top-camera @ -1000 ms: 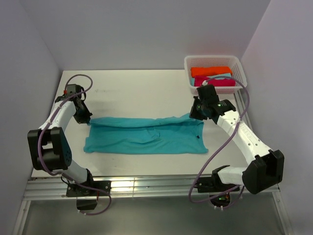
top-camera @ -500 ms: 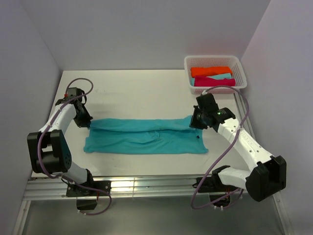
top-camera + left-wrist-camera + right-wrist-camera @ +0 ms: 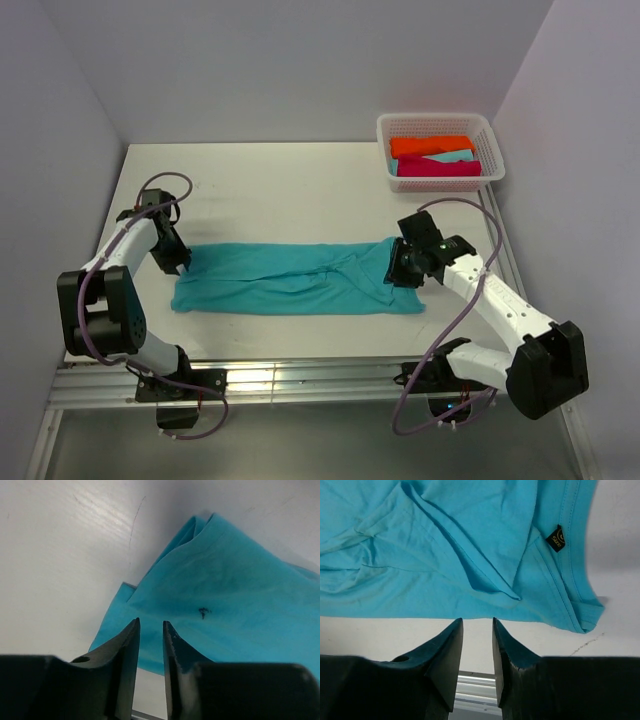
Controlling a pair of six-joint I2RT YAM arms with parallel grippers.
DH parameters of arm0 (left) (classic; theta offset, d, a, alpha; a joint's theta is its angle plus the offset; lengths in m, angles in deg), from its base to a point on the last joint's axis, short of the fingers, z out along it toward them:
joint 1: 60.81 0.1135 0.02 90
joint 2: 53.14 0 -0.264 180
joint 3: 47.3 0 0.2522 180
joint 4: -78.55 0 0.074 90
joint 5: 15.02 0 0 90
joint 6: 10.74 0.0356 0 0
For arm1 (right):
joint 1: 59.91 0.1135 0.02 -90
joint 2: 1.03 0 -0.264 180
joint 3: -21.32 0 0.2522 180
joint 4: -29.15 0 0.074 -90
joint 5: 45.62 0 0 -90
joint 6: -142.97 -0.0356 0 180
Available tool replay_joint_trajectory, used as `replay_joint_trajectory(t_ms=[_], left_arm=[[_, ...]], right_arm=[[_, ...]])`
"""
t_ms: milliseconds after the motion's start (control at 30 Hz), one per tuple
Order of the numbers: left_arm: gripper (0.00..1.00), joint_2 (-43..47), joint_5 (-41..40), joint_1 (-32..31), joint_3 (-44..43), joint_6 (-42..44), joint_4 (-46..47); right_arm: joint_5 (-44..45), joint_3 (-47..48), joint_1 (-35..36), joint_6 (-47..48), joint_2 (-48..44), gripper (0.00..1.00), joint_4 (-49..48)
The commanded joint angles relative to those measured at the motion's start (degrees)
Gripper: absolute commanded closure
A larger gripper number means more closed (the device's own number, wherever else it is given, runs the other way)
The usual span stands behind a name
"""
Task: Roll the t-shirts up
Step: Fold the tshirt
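Note:
The teal t-shirt (image 3: 300, 280) lies on the table as a long folded strip, left to right. My left gripper (image 3: 180, 265) is at its left end, my right gripper (image 3: 400, 268) at its right end. In the left wrist view the left gripper (image 3: 151, 622) stands slightly open and empty above the teal cloth (image 3: 225, 595). In the right wrist view the right gripper (image 3: 477, 620) is slightly open and empty, with bare table between the jaws, just off the shirt's edge (image 3: 445, 530). The dark neck label (image 3: 556, 537) shows near the collar.
A white mesh basket (image 3: 436, 118) stands at the back right with orange (image 3: 430, 145), pale aqua (image 3: 452, 157) and magenta (image 3: 438, 168) rolled shirts. The metal rail of the table's near edge (image 3: 300, 380) runs in front of the shirt. Walls close in left, right and behind.
Both grippers moved towards the near edge, bringing the shirt's far edge over onto itself. The strip is now narrower, and both grippers are off the cloth.

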Motion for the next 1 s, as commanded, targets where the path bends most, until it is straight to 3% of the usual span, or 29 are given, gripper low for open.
replay_joint_trajectory(t_ms=[0,167,367,600,967], left_arm=[[0.69,2.95,-0.70,-0.18,1.11,-1.46,-1.24],[0.68,4.71,-2.20,-0.18,-0.81,-1.46,-2.38],[0.69,0.95,4.56,-0.97,-7.67,0.91,-1.15],[0.69,-4.07,6.32,-8.96,-14.09,-2.51,-1.06],[0.70,-11.54,11.50,-21.53,-21.30,-6.65,0.16]], right_arm=[[1.02,0.34,0.35,-0.35,0.74,0.62,1.49],[-4.22,3.49,0.35,1.49,0.92,0.52,-2.80],[-8.72,9.74,0.44,7.20,12.42,0.46,-9.31],[-10.66,15.98,0.44,9.67,25.52,0.46,-12.48],[-9.95,19.15,0.52,12.74,33.52,0.42,-16.34]])
